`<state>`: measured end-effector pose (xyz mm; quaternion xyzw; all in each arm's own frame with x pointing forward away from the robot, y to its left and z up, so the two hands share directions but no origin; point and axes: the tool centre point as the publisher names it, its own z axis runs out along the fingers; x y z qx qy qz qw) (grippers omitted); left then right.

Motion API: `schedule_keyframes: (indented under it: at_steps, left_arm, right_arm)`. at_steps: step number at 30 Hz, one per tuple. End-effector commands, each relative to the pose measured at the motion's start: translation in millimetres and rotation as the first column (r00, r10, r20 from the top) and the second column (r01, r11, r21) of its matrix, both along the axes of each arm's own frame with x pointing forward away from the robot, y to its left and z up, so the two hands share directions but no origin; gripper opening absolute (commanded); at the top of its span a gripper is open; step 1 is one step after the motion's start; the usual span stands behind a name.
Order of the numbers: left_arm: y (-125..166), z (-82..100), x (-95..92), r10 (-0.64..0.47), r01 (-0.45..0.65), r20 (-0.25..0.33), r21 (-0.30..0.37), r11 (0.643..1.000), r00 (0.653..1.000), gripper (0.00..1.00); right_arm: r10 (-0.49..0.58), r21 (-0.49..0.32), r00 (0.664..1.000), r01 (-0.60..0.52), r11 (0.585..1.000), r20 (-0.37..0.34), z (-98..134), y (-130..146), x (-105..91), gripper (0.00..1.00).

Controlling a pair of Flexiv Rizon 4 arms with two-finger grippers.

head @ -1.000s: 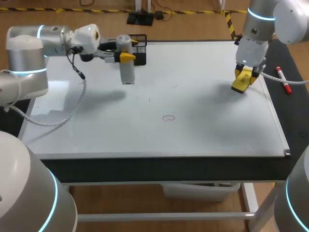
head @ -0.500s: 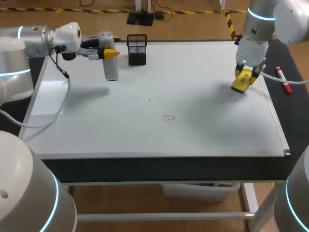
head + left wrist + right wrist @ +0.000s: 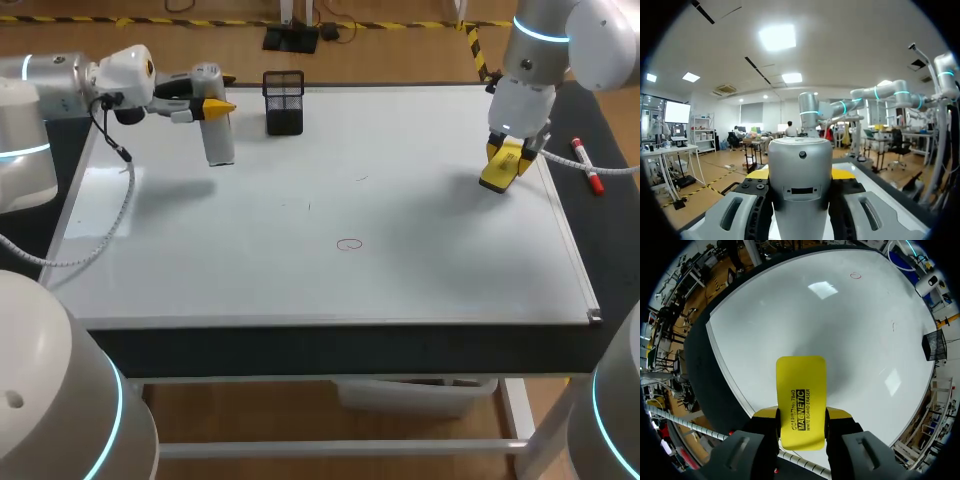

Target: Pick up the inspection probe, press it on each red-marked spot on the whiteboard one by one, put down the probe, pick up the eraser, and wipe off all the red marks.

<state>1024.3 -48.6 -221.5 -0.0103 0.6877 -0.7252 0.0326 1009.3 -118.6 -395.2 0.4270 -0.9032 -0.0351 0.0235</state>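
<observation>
Left claw (image 3: 211,101) pinches the inspection probe (image 3: 218,142), an upright silver-grey cylinder, over the whiteboard's (image 3: 300,280) far left corner. Right claw (image 3: 504,156) pinches the flat yellow eraser (image 3: 800,407) by its sides.

The left arm (image 3: 60,85) is stretched out flat by the far left corner of the table (image 3: 300,345), and its gripper (image 3: 212,103) is closed on the grey probe (image 3: 218,138). The right arm (image 3: 535,45) is pointed down near the right edge, its gripper (image 3: 508,150) closed on the yellow eraser (image 3: 497,176)
</observation>
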Motion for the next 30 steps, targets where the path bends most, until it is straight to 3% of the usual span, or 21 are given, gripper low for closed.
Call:
schedule_keyframes:
  at_steps: [1,9,30]
  left_arm:
    - [0,2.1,-1.1,0.002,-0.002,0.000,0.002,1.000,1.000,0.00]
    - [0,2.1,-1.1,0.002,-0.002,0.000,0.002,1.000,1.000,0.00]
    - [0,2.1,-1.1,0.002,-0.002,0.000,0.002,1.000,1.000,0.00]
  right_arm:
    - [0.002,-0.004,1.000,-0.002,1.000,0.000,1,0,0.3,0.00]
    - [0.060,-0.008,0.998,-0.061,0.998,-0.023,-6,29,-6.0,0.00]
    - [0.328,0.011,0.945,-0.327,0.945,-0.014,-10,132,-77.6,0.00]
